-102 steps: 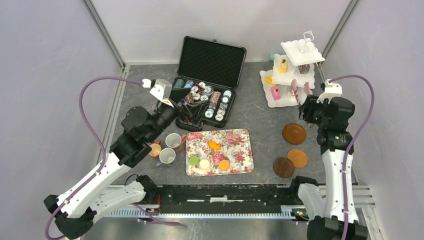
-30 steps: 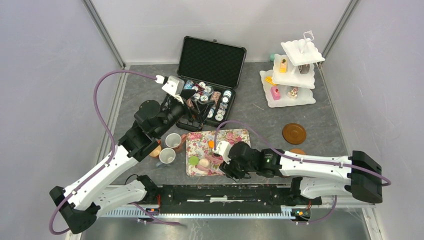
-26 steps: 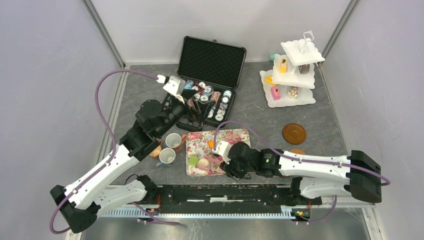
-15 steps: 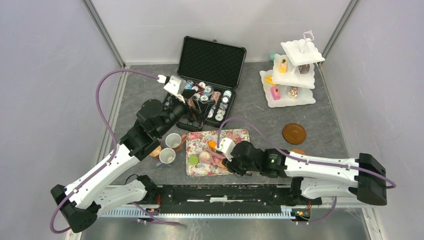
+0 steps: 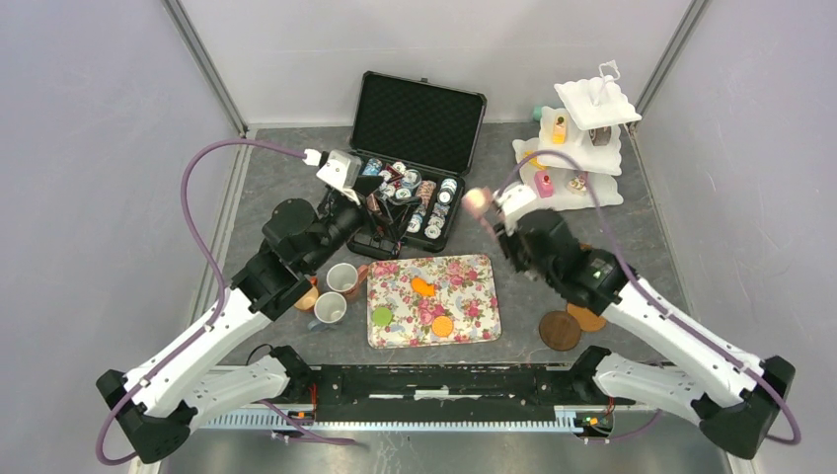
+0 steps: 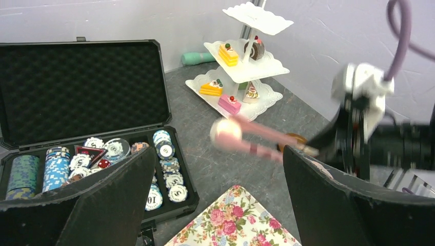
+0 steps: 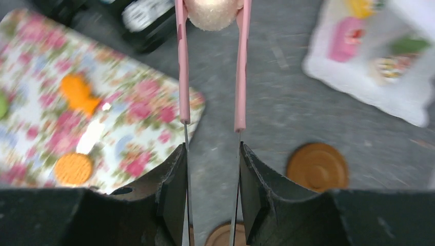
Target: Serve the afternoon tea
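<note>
Right gripper (image 7: 211, 159) was closed on the handles of the pink tongs (image 7: 182, 66), whose tips pinched a round cream cake (image 7: 211, 13) in the air above the grey table, between the open poker chip case (image 5: 415, 148) and the white tiered stand (image 5: 609, 197). The cake was clear of the floral tray (image 5: 474, 281), where two orange pieces and a green one lay. From above, the tongs' long axis ran from the gripper toward the far left, while the stand stood to the far right of the cake, near but apart. By that showing, the tongs would need to swing right before the cake could reach a tier. Left gripper (image 6: 218, 169) hung with its jaws wide and nothing between them, over the near edge of the case and well away from the stand. The right arm was plainly the nearer. Three mugs (image 5: 330, 308) stood just left of the tray.
</note>
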Controlling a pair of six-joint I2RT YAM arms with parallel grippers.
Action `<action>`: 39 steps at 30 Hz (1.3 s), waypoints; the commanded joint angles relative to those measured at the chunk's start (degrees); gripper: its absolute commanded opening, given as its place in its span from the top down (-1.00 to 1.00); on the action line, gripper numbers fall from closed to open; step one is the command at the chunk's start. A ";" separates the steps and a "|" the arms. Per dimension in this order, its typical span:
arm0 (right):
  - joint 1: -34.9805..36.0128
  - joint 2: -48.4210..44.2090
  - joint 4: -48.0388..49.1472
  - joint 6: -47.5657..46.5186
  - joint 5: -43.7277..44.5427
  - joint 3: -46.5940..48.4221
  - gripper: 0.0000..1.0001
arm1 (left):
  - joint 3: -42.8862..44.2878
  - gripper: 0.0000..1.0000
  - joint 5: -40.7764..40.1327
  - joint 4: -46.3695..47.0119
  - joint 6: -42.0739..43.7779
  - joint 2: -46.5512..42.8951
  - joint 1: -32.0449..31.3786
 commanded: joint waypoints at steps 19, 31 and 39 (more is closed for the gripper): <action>-42.67 16.16 0.70 -2.86 -13.83 19.30 0.53 | 1.34 -1.00 -0.13 2.26 2.15 -4.09 -0.07; -50.65 18.65 4.15 -3.03 -15.82 18.92 0.52 | 1.34 -1.00 0.06 2.27 2.07 -3.81 -0.13; -52.38 20.10 5.29 -2.94 -15.62 19.20 0.32 | 1.34 -1.00 0.24 2.34 2.07 -3.62 -0.16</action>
